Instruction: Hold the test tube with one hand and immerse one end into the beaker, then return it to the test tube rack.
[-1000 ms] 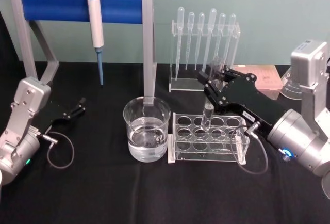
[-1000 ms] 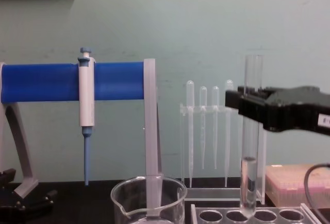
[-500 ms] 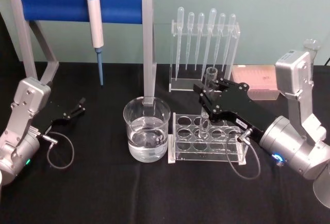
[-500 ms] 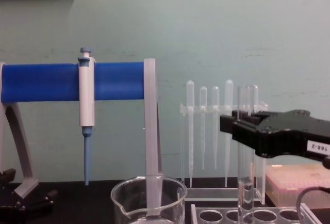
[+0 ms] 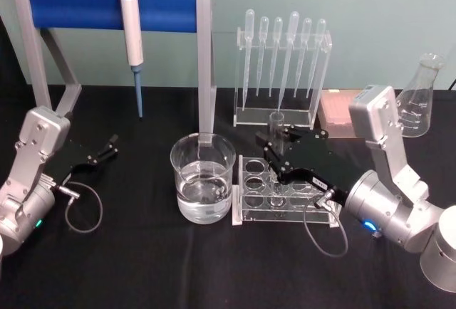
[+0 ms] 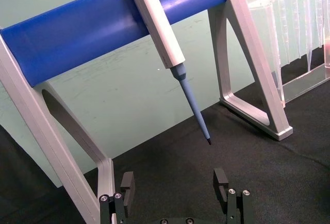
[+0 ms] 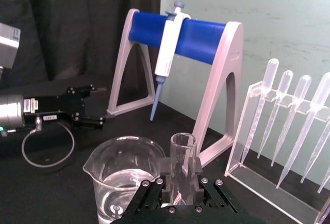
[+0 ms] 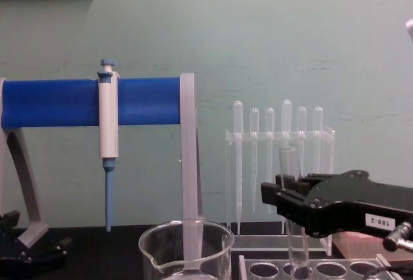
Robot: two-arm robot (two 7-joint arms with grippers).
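There is one tube (image 5: 276, 132), one beaker (image 5: 202, 179) part full of clear liquid, one clear rack (image 5: 285, 194) with round holes, six pipettes (image 5: 283, 56) hanging in a stand behind it, one pipettor (image 5: 131, 31) on a blue-barred frame, and one conical flask (image 5: 417, 97) at far right. The right hand (image 5: 274, 147) has its fingers closed on the tube's upper part, just below the rim, while the left gripper (image 6: 175, 185) rests at the table's left with its fingers well apart and nothing between them. The tube stands upright, long axis vertical, open rim up, its lower end down in a hole of the rack just right of the beaker.
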